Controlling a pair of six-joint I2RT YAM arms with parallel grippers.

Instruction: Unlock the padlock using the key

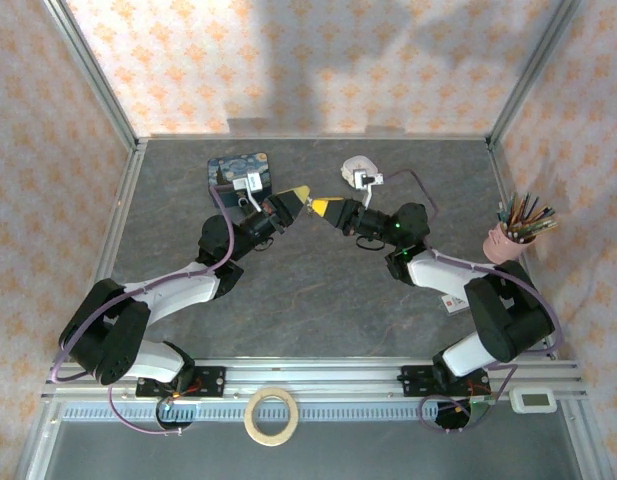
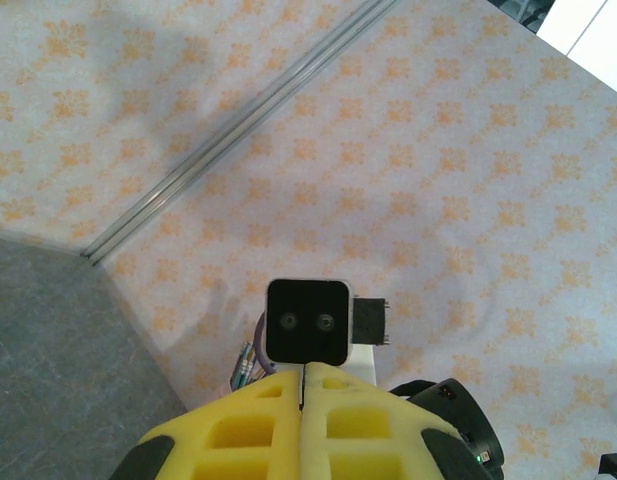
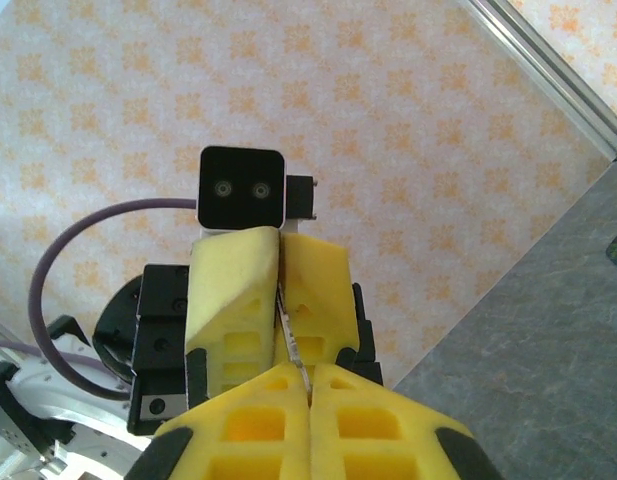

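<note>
Tin (image 1: 228, 165) — blue, swirly — near left gripper (image 1: 302, 194)

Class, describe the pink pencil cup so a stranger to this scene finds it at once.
Start at the grey stone-look tabletop and follow its right edge. There stands a pink cup bristling with coloured pencils. Unlike the flat blue patterned tin and white rounded case at the far side, it stands tall.

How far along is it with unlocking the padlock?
Done: left gripper and right gripper are raised, shut, tip to tip. In hand: a metal sliver pinched between them; key or shackle, can't tell. Left, seemingly: the actual unlocking.
</note>
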